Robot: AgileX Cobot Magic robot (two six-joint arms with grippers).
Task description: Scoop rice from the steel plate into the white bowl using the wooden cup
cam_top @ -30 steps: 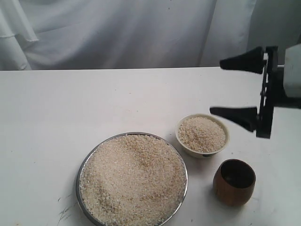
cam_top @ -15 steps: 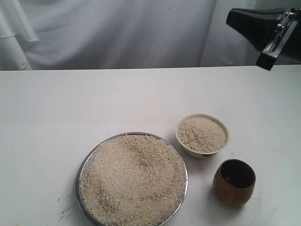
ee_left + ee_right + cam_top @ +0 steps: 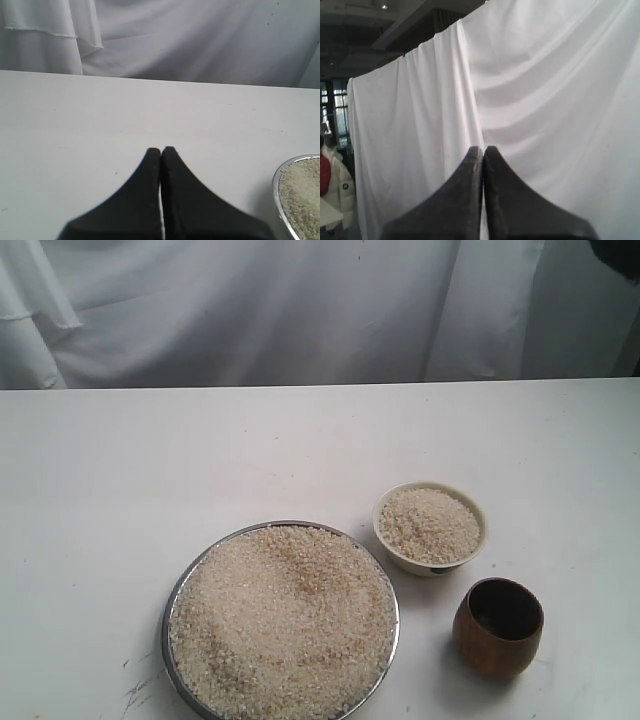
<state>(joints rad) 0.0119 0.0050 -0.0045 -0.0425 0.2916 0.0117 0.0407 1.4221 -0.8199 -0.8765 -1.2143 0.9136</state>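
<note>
Although the exterior view shows neither gripper clearly, each wrist view shows its own. On the left, the left gripper has its black jaws pressed together with nothing between them, hanging over the bare white table. That view also catches a sliver of the steel plate and its rice, near the gripper but apart from it. The exterior view alone shows the whole layout. The steel plate sits at the near edge of the table, a little left of centre, heaped with rice almost out to its thin rim. Just right of it and slightly farther back stands the white bowl, filled with more rice to its brim, with a small dark mark low on its near side. Nearer than the bowl and right of it, the wooden cup stands upright, close to the bowl but not touching it; whether any grains lie in its dark inside cannot be told. On the right, the right gripper is likewise closed and empty, facing the white curtain with no table in its view. Only this view takes in a dark ceiling and a person in a pale jacket beyond the curtain's edge. A dark shape at the exterior view's far right corner cannot be identified.
</note>
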